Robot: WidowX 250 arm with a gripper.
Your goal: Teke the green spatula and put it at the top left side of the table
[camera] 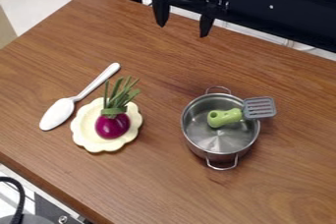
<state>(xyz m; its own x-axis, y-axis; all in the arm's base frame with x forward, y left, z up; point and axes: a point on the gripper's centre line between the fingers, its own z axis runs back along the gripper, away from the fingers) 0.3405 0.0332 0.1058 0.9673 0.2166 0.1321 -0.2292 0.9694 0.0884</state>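
Grasping comes first: black two-finger gripper [183,31], fingers spread and empty, near wooden table's [151,179] far edge. Green-handled spatula [233,115] with grey slotted head lies across round steel pot's [220,141] rim. Straddle handle [223,118], avoid walls, lift straight.

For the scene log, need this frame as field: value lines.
spatula: green handle inside pot, grey slotted blade past the rim
pot: metal, two handles, right of plate
plate: cream, scalloped, holds purple vegetable with green top
spoon: white, left of plate
gripper: open, empty, top of view
spatula placed top left: no
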